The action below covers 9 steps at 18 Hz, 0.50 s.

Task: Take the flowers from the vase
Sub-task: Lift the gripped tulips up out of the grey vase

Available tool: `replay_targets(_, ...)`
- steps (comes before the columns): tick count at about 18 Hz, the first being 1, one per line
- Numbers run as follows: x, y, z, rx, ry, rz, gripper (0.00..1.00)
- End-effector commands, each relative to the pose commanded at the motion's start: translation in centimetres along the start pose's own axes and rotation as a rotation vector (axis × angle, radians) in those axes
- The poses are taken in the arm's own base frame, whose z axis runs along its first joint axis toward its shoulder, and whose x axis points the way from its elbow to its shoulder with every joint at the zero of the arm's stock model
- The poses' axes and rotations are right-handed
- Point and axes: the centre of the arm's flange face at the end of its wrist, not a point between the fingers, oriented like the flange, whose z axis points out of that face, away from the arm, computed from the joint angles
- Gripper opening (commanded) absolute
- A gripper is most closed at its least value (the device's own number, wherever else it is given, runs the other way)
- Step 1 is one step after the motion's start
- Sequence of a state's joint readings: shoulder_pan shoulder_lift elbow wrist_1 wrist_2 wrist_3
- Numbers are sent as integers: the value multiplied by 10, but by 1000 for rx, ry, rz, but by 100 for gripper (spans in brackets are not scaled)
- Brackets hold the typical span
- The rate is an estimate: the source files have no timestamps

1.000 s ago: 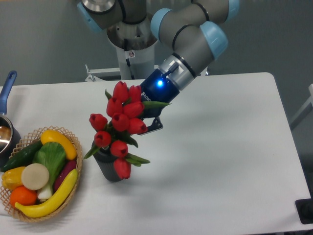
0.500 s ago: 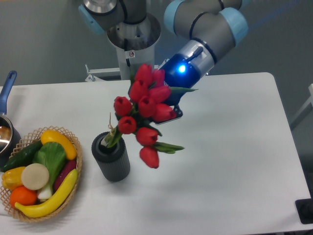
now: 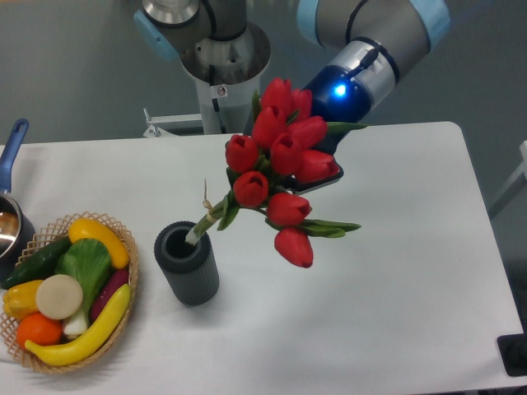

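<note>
**Stem tips at vase mouth, bouquet slants up-right to hand**

The flowers (image 3: pixel 276 169) hang tilted in the air, long axis running from lower left to upper right. The pale stem ends sit right at the mouth of the vase (image 3: pixel 187 263), at or just inside the rim; can't tell if they are fully clear. The red buds fan out up and right of the vase, well above the bench (image 3: pixel 395 271).

The hand (image 3: pixel 328 169) is behind the buds, upper right end of the bunch, mostly hidden by blooms and leaves. It looks clamped on the bouquet, since the bunch hangs off it and is not resting in the vase; fingers not visible.

Judgement: the lift is nearly done. The remaining pull should follow the stem axis, up and right, away from the vase. A sideways drag could catch the stems on the rim and tip the vase.

Basket (image 3: pixel 123 247) of vegetables sits left of the vase, a blue-handled pot (image 3: pixel 10 148) at the far left edge.
</note>
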<state>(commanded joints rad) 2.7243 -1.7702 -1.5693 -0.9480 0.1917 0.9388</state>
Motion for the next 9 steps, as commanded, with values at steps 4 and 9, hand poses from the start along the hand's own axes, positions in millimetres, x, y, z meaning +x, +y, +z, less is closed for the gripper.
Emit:
replay_targets(4,-18,4,0,-5,-7,1,37)
replay_targets(9,-30,7,-7,-5,-22,-2,37)
